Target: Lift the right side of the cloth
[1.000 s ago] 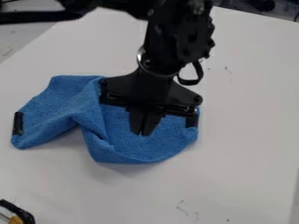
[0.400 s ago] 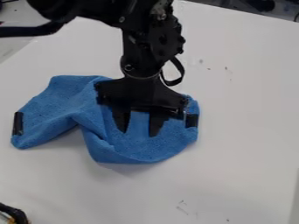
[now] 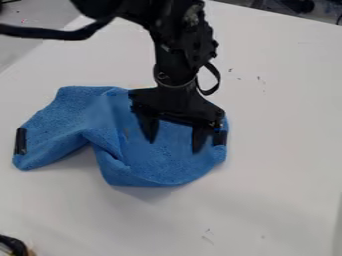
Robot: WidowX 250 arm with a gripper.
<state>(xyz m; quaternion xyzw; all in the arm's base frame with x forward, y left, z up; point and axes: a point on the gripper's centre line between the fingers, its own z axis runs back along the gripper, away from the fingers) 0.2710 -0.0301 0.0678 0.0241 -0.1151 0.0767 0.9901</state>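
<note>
So the gripper [image 3: 175,143] is over the right half of the blue cloth [image 3: 155,162], fingers spread apart. My worry: if it closes too high or too far in, it'll probably pinch nothing or drag the whole thing. The cloth lies rumpled on the white table [image 3: 280,150], folded mid-way, with dark strips at both ends.

I now read the fingers of the gripper [image 3: 174,146] as spread, previously together. I have the gripper nearer the right-hand black strip [image 3: 220,138] of the cloth [image 3: 157,167] than before.
</note>
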